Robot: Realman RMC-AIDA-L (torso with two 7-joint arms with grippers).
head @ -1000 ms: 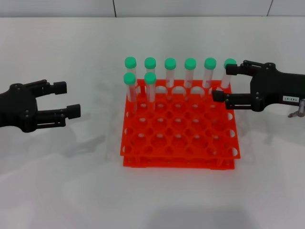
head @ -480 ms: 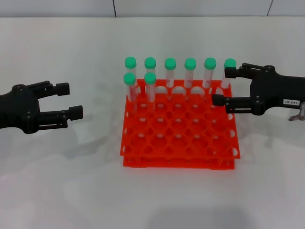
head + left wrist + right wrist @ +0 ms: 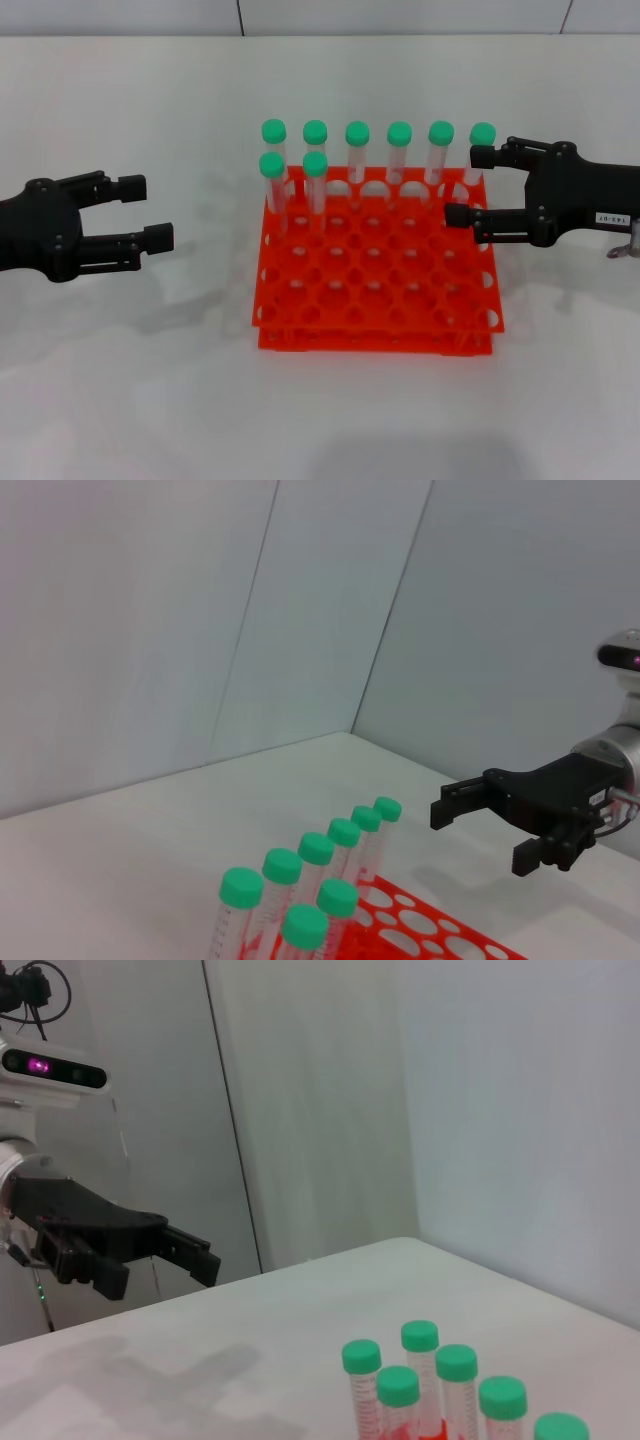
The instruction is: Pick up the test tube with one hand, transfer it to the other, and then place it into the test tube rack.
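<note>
Tube: the test tube (image 3: 482,150) nearest the right gripper stands upright in the back right corner hole of the rack, one of eight green-capped tubes there; which one is meant is only a guess.
Handling: it looks light, stiff and smooth-walled, so likely slippery; best pinched on the clear wall just under the cap, and drawn straight up out of its hole.
Rack: the orange rack (image 3: 378,300) sits on the white table (image 3: 150,400), its back row filled by six tubes, with two more in the second row at its left end; every other hole is bare.
Right gripper: the right gripper (image 3: 466,185), the one with a small white label, hovers at the rack's back right corner, jaws spread and clear of the corner tube, gripping nothing.
Left gripper: the left gripper (image 3: 145,212) hangs well left of the rack, jaws parted and empty.
</note>
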